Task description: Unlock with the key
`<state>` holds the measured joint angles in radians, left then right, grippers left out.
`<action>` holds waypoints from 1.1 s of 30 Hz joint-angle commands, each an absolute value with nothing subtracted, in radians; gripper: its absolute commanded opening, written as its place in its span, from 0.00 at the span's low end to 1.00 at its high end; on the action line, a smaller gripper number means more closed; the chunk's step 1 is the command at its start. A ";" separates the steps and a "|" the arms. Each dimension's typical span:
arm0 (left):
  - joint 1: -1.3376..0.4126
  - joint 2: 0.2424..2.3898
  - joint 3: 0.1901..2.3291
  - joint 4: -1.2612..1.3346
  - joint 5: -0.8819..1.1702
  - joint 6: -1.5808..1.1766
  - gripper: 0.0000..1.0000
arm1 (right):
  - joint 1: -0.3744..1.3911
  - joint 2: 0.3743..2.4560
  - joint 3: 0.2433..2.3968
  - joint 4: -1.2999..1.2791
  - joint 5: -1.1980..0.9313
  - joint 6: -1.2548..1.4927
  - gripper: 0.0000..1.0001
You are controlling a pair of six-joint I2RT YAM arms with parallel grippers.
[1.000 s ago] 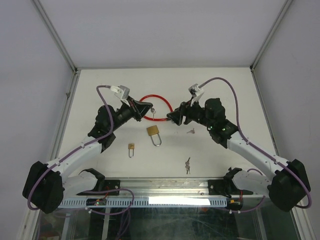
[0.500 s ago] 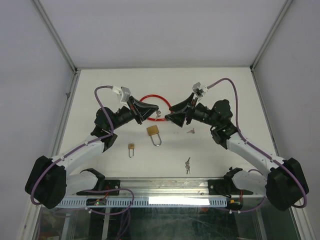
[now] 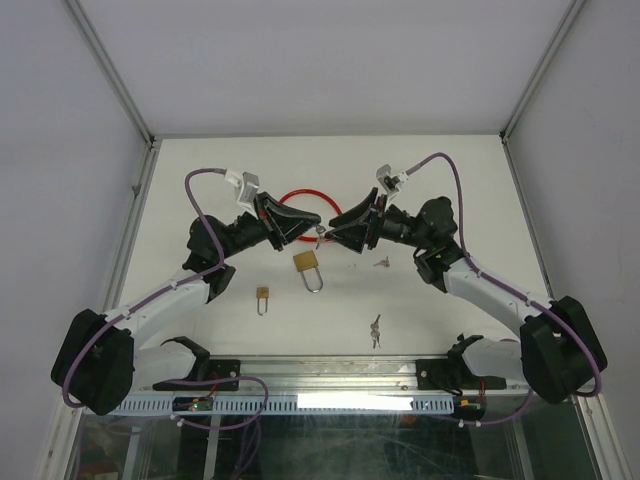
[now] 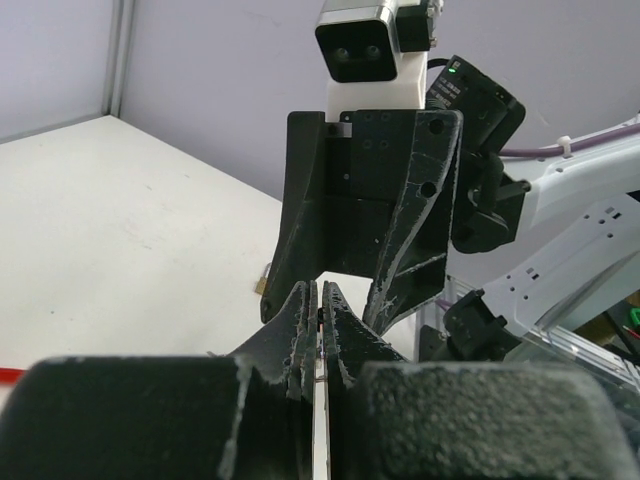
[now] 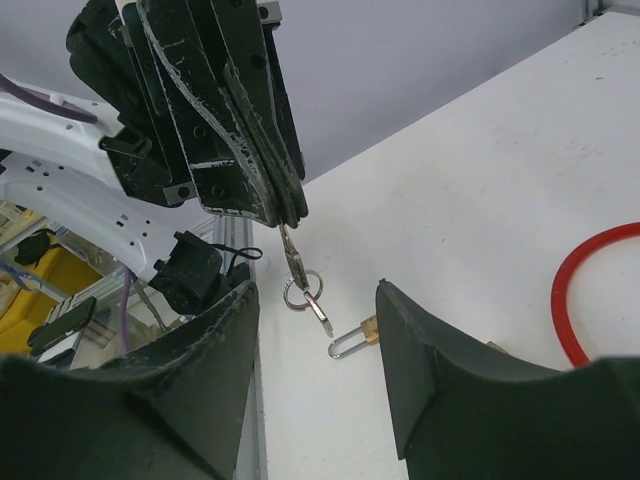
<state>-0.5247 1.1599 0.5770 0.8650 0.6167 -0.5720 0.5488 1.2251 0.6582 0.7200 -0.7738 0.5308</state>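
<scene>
Left gripper [image 5: 291,214] pinches 1 key [image 5: 293,262], ring [image 5: 299,293] dangling, above the desk [image 3: 450,190] nearer its far edge. Right gripper [image 3: 336,228] spread, facing it, just beside the ring.

So around the edges: plain white worktop [image 3: 200,180] boxed in by pale walls [image 3: 320,60], with a grey metal post running up each back corner, left [image 3: 110,70] and right [image 3: 540,70]. A red cable loop [image 3: 300,192] lies toward the back, partly hidden. A small brass padlock [image 3: 263,296] lies flat left of centre. A loose key [image 3: 381,262] lies right of centre, with a little bunch of keys [image 3: 375,330] nearer the front. Along the near edge there's a metal rail [image 3: 330,375] and a white slotted cable duct [image 3: 330,403] just below it.
</scene>
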 commanded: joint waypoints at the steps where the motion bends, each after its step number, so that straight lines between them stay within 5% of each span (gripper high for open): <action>1: -0.535 1.166 0.607 0.978 0.662 -0.618 0.00 | 0.559 1.234 0.720 0.816 -0.806 0.554 0.52; 27: -0.535 1.175 0.603 1.015 0.669 -0.654 0.00 | 0.580 1.304 0.736 0.956 -0.846 0.622 0.21; 33: -0.535 1.180 0.604 1.012 0.661 -0.670 0.00 | 0.578 1.305 0.738 0.972 -0.859 0.629 0.05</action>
